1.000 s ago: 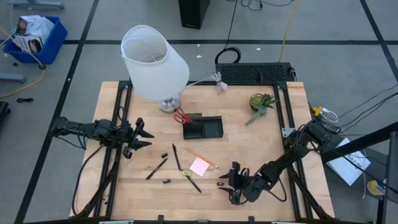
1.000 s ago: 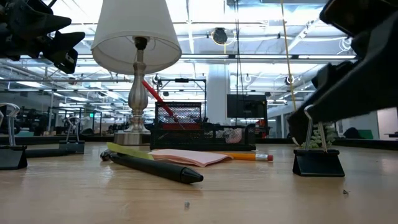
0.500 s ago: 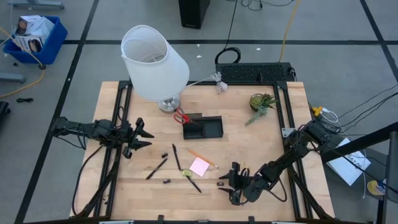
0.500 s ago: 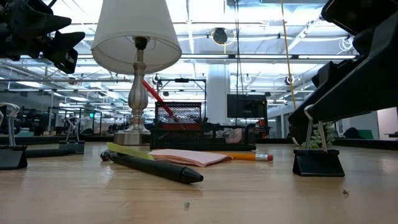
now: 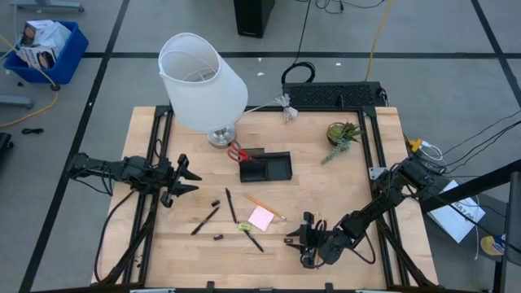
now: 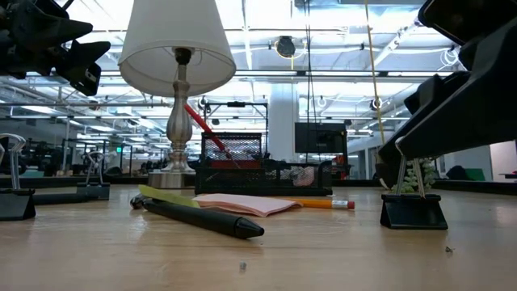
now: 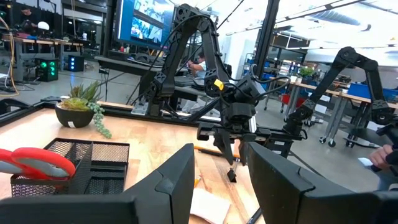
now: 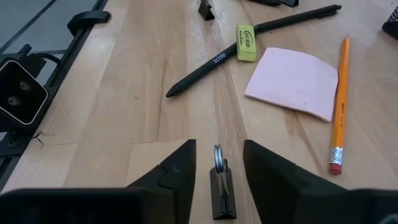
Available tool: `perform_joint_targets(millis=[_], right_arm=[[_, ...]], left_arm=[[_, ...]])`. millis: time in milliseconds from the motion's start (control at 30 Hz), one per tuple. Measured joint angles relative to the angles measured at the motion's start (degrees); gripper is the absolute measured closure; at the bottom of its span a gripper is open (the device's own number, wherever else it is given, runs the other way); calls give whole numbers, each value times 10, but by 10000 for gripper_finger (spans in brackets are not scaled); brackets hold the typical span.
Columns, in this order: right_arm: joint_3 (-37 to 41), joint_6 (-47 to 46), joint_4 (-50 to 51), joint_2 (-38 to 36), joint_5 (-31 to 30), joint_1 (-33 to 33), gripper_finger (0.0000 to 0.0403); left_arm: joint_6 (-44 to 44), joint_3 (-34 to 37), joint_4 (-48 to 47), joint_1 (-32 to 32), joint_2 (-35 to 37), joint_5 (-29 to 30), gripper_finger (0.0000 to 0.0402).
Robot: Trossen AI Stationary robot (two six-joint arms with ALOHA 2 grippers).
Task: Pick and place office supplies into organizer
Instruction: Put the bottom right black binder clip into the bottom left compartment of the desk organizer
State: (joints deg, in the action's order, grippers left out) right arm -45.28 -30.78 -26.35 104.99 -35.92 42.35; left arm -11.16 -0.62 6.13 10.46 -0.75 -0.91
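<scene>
Wooden desk (image 5: pixel 326 195), light grain, carrying the lot below.

Item 1: black mesh organizer (image 5: pixel 265 166), near the desk's middle, just beside the lamp base. Red-handled scissors (image 5: pixel 238 152) stand tilted in its end nearest the lamp, handles over the rim.

Item 2: pink sticky-note pad (image 8: pixel 292 82), flat on the desk in front of the organizer. Orange pencil (image 8: pixel 339 102) lies just beside it, eraser end toward the right arm.

Item 3: two black pens, lying nearly end to end near the pad; a yellow-green eraser (image 8: pixel 245 33) rests against them.

Item 4: third black pen (image 5: pixel 205 220) and 2 small black bits, well apart toward the left side.

Item 5: black binder clip (image 8: pixel 221 180), upright on the desk, wire handle raised.

Item 6: right gripper (image 8: pixel 219 163), low at the front edge; its jaws stand on either side of the binder clip, narrow gaps showing, so not seen to grip it.

Item 7: left gripper (image 5: pixel 186 179), raised at the left side of the desk, holding nothing; jaws parted.

Item 8: white-shaded lamp (image 5: pixel 202 80) at the rear left; green potted plant (image 5: pixel 342 134) at the rear right.
</scene>
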Motion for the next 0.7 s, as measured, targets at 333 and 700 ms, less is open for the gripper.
perform_joint_targets(millis=[333,700], right_arm=[[0,2,0,0,2,0,346],[-1,8,-1,0,15,0,393]], left_arm=[[0,0,0,0,0,0,250],[0,0,0,0,0,0,250]])
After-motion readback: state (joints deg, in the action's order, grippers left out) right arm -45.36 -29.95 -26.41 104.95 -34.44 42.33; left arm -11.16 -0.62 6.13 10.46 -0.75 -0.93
